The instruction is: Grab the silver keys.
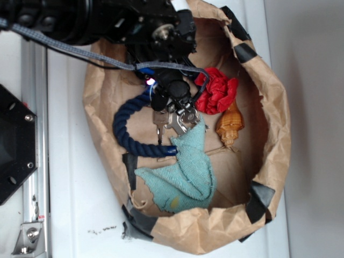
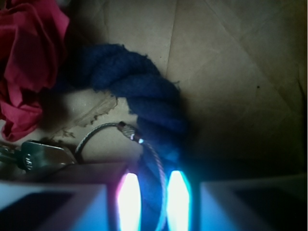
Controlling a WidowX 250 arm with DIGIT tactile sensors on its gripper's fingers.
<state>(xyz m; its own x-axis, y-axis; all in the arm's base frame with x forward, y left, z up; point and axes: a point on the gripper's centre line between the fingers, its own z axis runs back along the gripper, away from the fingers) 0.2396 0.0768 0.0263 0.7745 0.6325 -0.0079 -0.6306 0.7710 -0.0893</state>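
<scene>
While the gripper (image 1: 161, 95) hangs low in the paper bag (image 1: 269, 107) | silver keys (image 1: 174, 121) lie just beyond it, ring (image 2: 103, 130) crossing the blue rope (image 2: 144, 91) | jaws are partly open.

Our black arm (image 1: 107, 24) reaching in from upper left, our gripper (image 1: 173, 102) pointed down, low in our view, its jaws partly open
</scene>
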